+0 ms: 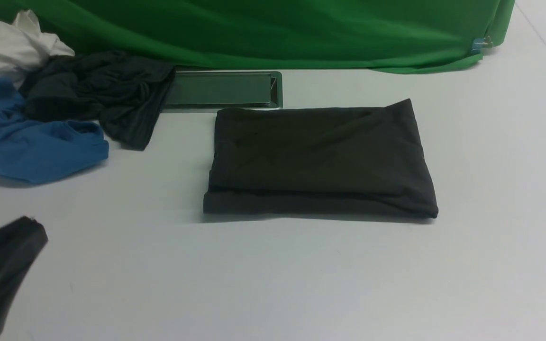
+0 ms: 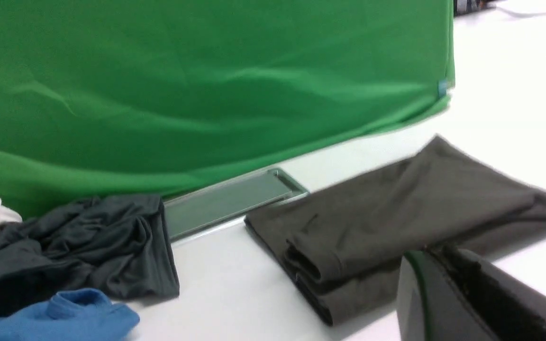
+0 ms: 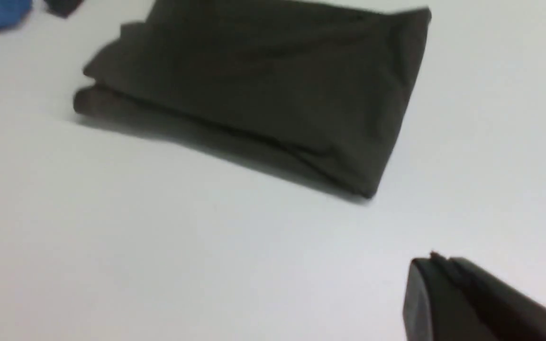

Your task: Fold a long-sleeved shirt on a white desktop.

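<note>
The long-sleeved shirt (image 1: 320, 161) lies folded into a neat dark brownish-grey rectangle in the middle of the white desktop (image 1: 273, 274). Its stacked layers show along the near edge. My left gripper (image 1: 29, 227) is at the lower left of the front view, shut and holding nothing, well off the shirt's left side. In the left wrist view the shut tips (image 2: 427, 251) point toward the folded shirt (image 2: 396, 213). My right gripper (image 3: 436, 260) is out of the front view. Its wrist view shows it shut and empty above bare desktop, short of the shirt (image 3: 263, 85).
A heap of clothes sits at the back left: a charcoal-black garment (image 1: 97, 94), a blue garment (image 1: 40, 147) and a white cloth (image 1: 3, 47). A green cloth backdrop (image 1: 273, 33) runs along the back. A metal-rimmed slot (image 1: 221, 90) lies in the table behind the shirt.
</note>
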You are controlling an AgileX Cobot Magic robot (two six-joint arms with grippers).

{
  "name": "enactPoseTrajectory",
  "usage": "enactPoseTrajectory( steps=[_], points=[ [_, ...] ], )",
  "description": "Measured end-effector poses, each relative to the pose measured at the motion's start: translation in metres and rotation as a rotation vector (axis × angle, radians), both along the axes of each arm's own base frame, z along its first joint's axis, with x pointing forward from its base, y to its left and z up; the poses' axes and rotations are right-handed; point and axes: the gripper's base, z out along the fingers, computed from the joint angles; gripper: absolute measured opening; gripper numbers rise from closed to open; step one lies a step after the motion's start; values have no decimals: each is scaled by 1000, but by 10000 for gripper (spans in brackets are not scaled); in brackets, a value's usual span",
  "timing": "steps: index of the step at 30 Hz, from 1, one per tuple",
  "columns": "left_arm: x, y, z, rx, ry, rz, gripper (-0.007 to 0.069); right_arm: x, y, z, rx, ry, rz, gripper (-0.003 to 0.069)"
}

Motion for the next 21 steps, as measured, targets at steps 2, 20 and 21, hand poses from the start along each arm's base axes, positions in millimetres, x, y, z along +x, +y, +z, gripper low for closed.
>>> enactPoseTrajectory(
  steps=[2,20,21],
  points=[
    [0,0,-2,16,15,-4,19,-7,-2,-12,15,-38,-17,49],
    [-1,-1,-5,27,36,-12,19,-21,-9,-24,27,-235,-55,32],
    [-1,-1,-5,27,37,-12,19,-23,-10,-26,17,-278,-58,29]
  ],
)
